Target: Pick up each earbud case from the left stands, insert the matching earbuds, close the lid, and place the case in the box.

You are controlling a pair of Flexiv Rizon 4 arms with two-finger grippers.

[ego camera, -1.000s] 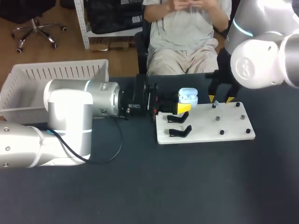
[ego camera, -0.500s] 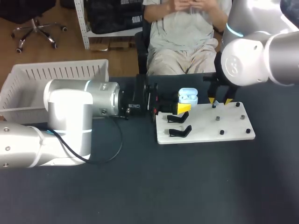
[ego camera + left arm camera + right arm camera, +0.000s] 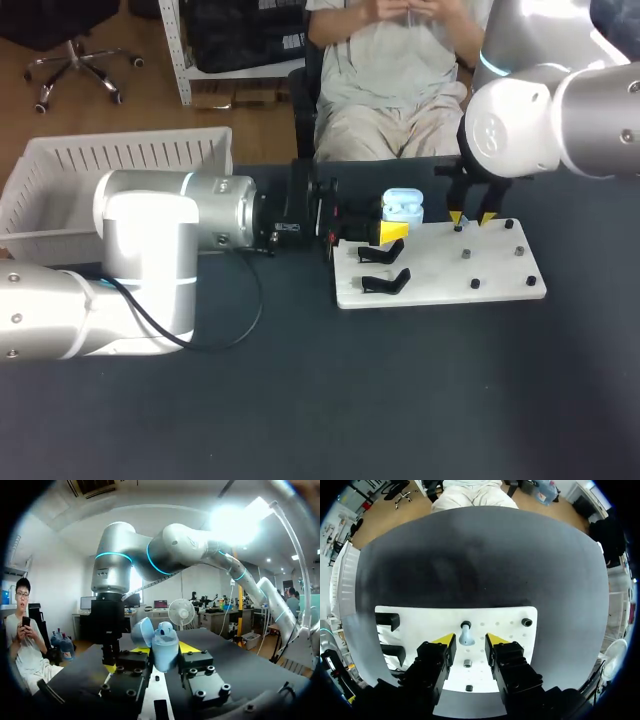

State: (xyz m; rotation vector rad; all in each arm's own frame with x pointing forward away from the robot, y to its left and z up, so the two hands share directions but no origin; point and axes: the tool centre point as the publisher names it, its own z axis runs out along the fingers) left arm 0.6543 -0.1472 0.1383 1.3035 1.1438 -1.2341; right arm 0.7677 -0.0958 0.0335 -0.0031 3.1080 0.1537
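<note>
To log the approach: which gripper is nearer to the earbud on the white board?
Right. The right gripper is just over the earbud, open; the left gripper holds the open earbud case, off to one side.

Robotics lab bench. Evidence: two collaborative arms, left arm [image 3: 150,250] and right arm [image 3: 540,110], mounted at one dark matte surface [image 3: 400,400]. On it sits a white fixture board [image 3: 440,270] with small pegs [image 3: 467,254] and black stands [image 3: 385,282], plus a white slatted box [image 3: 60,170].
</note>
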